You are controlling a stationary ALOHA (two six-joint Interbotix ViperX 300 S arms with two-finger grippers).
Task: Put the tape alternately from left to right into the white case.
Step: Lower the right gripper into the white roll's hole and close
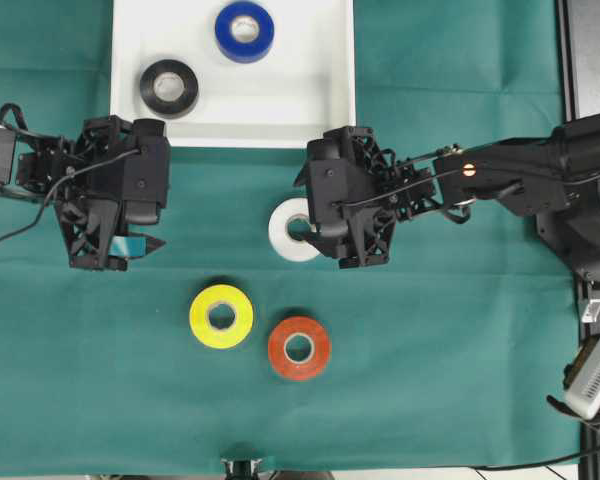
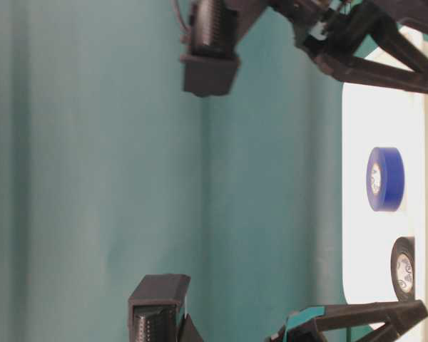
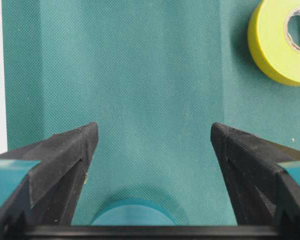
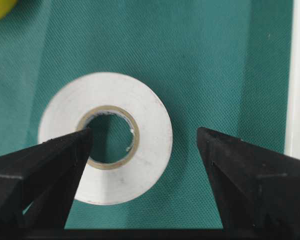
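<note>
Teal tape (image 3: 132, 212) mostly hidden beneath left gripper (image 3: 152, 137).

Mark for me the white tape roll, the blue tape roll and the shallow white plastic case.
White tape roll (image 4: 140, 165): right wrist view, on its flat white face below the core.
Blue tape roll (image 1: 244, 12): overhead view, on its upper blue band.
Shallow white plastic case (image 1: 310, 90): overhead view, on bare floor near its right wall.

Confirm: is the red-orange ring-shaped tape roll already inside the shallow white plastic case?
No, the red-orange tape roll lies on the green cloth, well outside the white case.
</note>
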